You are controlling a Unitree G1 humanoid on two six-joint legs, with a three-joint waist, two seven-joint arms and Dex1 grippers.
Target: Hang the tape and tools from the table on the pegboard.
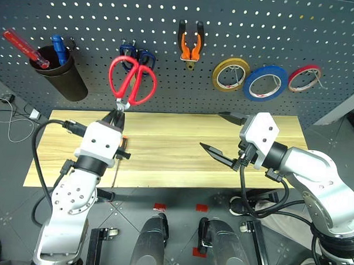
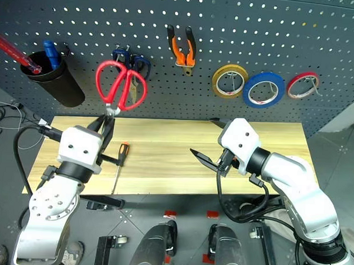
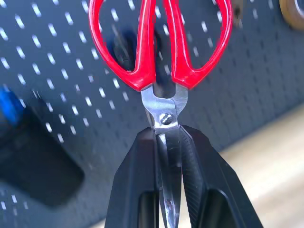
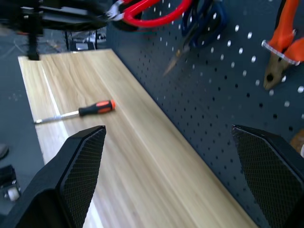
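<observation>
My left gripper (image 1: 116,115) is shut on the steel blades of the red-handled scissors (image 1: 131,86), whose handles point up in front of the pegboard (image 1: 258,24). The left wrist view shows the blades pinched between my fingers (image 3: 137,166), with the red handles (image 3: 142,57) above. Orange-and-black pliers (image 1: 191,45) and the blue tape (image 1: 268,69) hang on the pegboard. The screwdriver (image 2: 120,159) lies on the table (image 1: 182,150) beside my left arm. My right gripper (image 1: 224,134) hovers open and empty over the table's right half.
Near the red scissors, blue-handled scissors (image 1: 136,53) hang on the board. A black cup (image 1: 62,74) with red and blue tools hangs at the left. Yellow tape (image 1: 233,60) and red tape (image 1: 306,68) flank the blue ring. Cables lie on the floor at left.
</observation>
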